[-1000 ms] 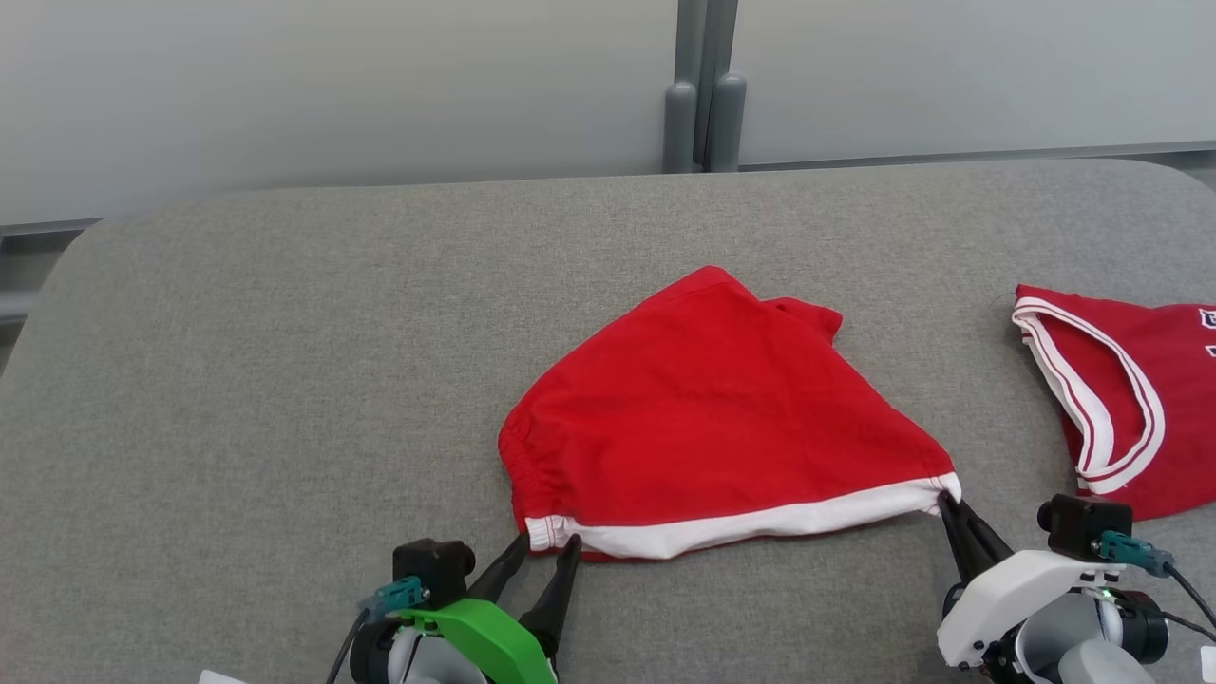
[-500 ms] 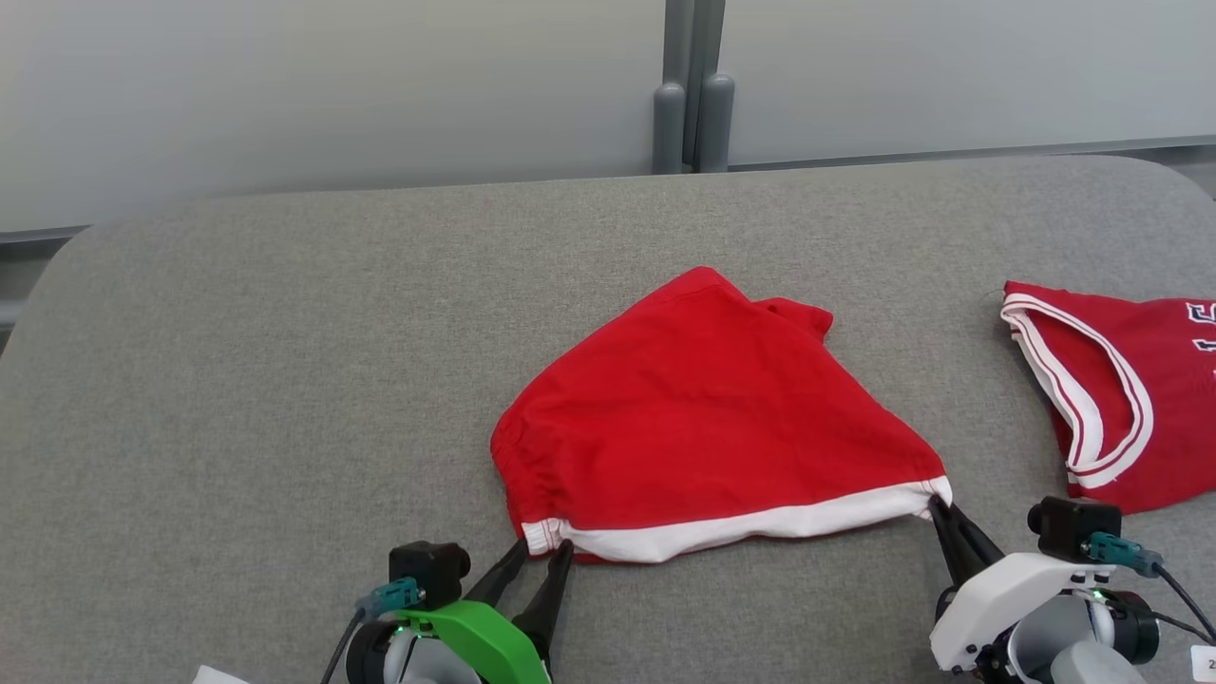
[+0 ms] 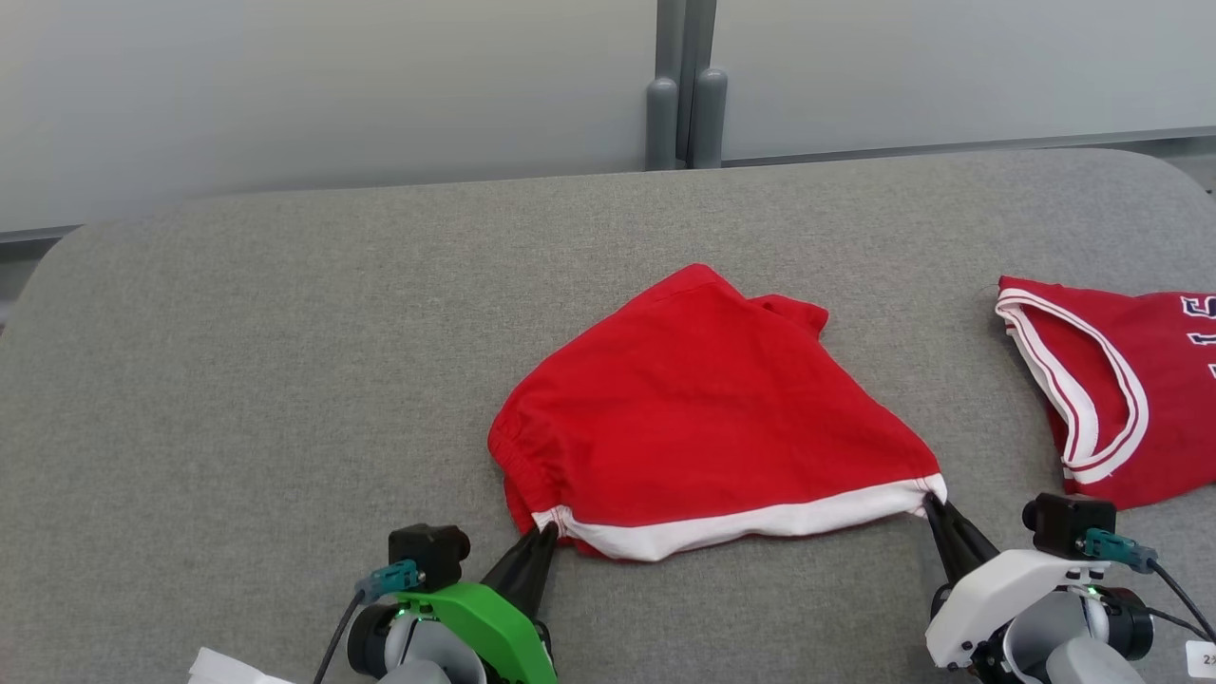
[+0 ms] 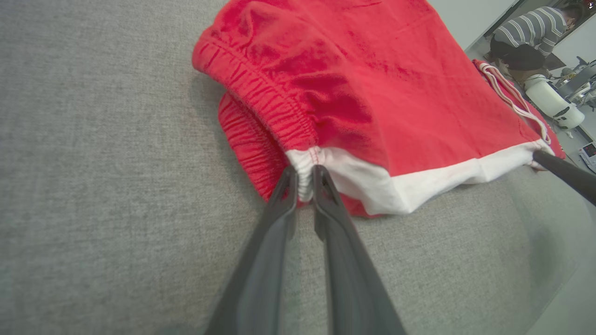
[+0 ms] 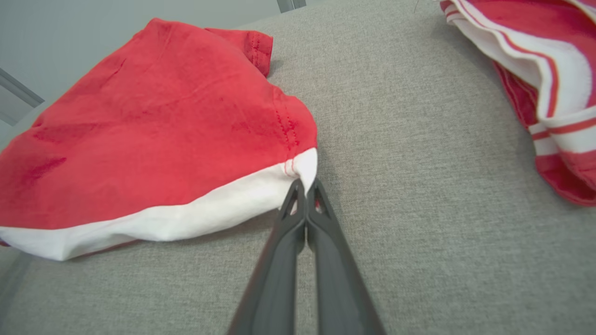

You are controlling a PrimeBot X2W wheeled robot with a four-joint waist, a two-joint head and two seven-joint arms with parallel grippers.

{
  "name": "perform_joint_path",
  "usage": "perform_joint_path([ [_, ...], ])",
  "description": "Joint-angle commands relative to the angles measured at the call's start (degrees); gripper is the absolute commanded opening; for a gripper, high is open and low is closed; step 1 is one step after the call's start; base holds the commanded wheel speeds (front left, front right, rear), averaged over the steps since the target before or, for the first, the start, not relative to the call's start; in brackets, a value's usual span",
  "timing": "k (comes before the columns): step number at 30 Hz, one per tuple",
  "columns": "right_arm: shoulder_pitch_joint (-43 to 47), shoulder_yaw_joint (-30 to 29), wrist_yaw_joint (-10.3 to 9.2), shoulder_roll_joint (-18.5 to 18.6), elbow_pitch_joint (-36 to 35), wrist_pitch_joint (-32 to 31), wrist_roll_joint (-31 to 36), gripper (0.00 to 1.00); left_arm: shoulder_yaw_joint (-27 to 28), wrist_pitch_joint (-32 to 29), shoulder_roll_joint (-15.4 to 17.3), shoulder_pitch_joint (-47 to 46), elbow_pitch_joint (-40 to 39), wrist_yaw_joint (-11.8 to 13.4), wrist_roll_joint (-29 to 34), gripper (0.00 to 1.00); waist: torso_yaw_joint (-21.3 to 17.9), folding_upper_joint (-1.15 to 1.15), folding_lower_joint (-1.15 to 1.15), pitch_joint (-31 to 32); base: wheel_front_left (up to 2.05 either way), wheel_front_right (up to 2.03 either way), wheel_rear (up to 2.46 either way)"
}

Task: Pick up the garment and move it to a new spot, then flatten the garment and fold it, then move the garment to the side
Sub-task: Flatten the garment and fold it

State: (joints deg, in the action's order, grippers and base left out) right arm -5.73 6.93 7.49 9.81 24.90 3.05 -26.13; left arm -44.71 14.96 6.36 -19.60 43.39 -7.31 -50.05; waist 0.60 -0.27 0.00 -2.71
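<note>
The red cloth garment [image 3: 703,408], with a white band along its near edge and a gathered elastic band at its left end, is lying in a loose triangle near the middle of the grey fabric-covered table [image 3: 285,332], its point reaching toward the far side. The left gripper [image 3: 546,530] is reaching in from the near edge and pinching the white band's left corner. In the left wrist view its two dark fingers [image 4: 279,209] are sitting almost together, with a fold of white cloth bunching between the tips. The right gripper [image 3: 929,503] is gripping the band's right corner. In the right wrist view its fingertips [image 5: 286,232] are pressing tight together on that white corner. Between the two grips the band is resting on the table. A red sleeveless jersey with white-and-red trim [image 3: 1121,380] is lying well apart at the table's right end. Beyond the table, in the left wrist view, a person in a striped top [image 4: 531,35] is bending over.
</note>
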Motion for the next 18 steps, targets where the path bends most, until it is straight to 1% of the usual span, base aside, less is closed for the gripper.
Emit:
perform_joint_path([
  [1,-0.49,0.15,0.0,0.21,0.15,0.28,-0.36,0.0,0.11,0.27,0.01,-0.89,-0.09,-0.23,0.18,0.15,-0.01,0.27,0.0,0.0,0.0,0.0,0.0],
  [4,-0.55,0.26,0.0,0.12,0.26,0.47,-0.41,0.0,0.94,0.28,-0.15,-0.75,-0.88,-0.23,0.5,0.01,-0.12,0.27,0.0,0.06,0.0,0.0,0.0],
  [9,-0.91,0.21,0.0,0.73,-0.79,1.24,-0.54,0.0,3.43,0.23,0.18,0.7,-3.79,-0.23,1.55,0.0,-0.12,0.27,0.0,0.35,0.0,0.0,0.0],
  [18,-0.25,-0.93,0.0,1.66,-5.13,2.27,0.04,0.0,9.17,0.23,2.65,4.71,-12.9,-0.24,4.5,0.0,0.4,0.27,0.0,2.17,0.0,0.0,0.0],
])
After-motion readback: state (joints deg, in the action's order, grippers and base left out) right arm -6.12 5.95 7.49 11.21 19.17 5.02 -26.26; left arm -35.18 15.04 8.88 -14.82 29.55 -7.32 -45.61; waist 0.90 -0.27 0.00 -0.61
